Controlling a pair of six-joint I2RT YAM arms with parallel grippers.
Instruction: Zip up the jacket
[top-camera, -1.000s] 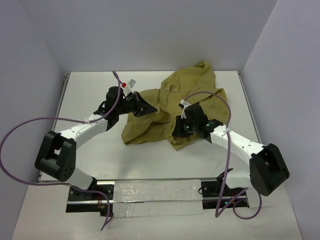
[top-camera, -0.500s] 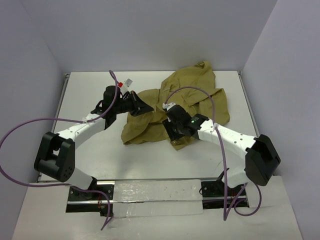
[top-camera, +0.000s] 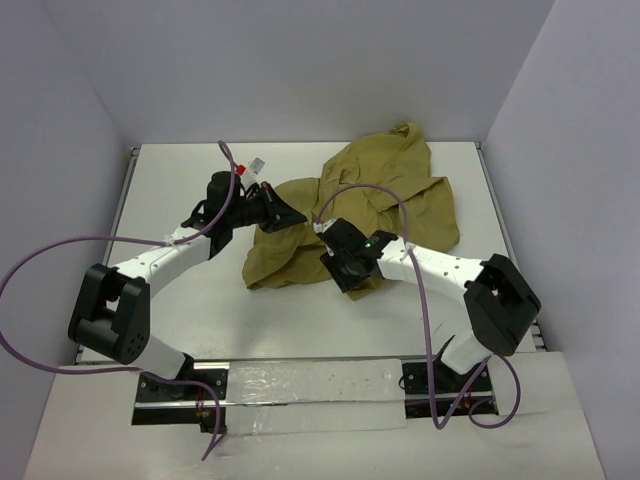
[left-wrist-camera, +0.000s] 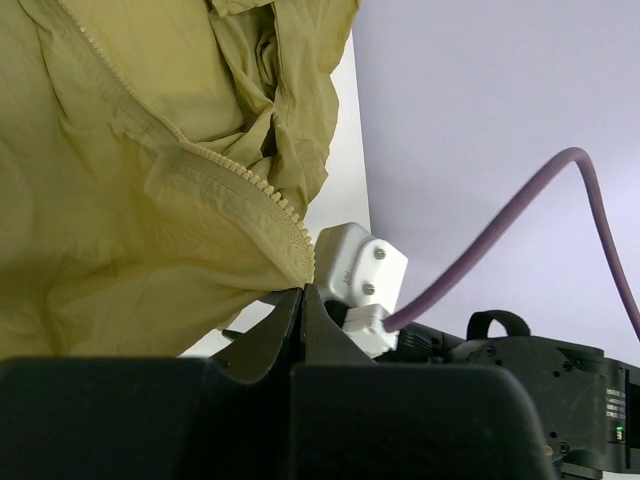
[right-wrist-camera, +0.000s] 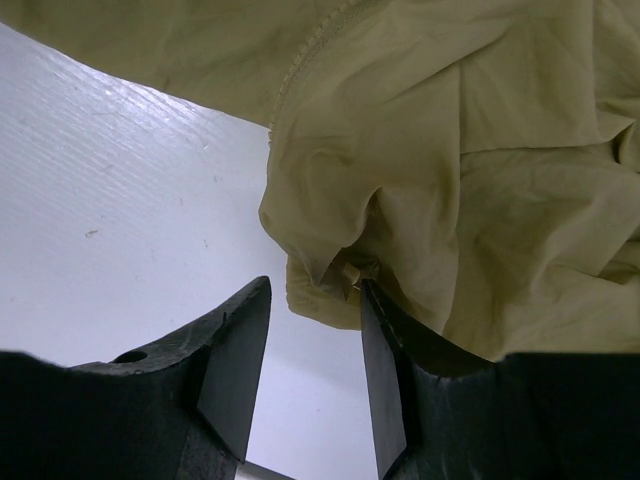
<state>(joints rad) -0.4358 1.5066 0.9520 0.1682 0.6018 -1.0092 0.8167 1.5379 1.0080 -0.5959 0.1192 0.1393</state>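
Evidently limp and light, the jacket (top-camera: 350, 205) is best taken at its zipper edge (left-wrist-camera: 250, 190) — clamped there by the left gripper (left-wrist-camera: 303, 305); right gripper (right-wrist-camera: 312, 300) spread.

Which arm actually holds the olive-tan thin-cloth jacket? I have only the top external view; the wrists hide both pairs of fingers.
Observer: The left. In its wrist view the left fingers are shut on the olive-tan thin-cloth jacket, right at its zipper edge.
Operator: And the right?
Observer: The right fingers are open in their wrist view, a hem fold between them, unpinched.
Operator: Zipper closed there?
Observer: No; left wrist view shows one bare row of zipper teeth running up from the fingers.
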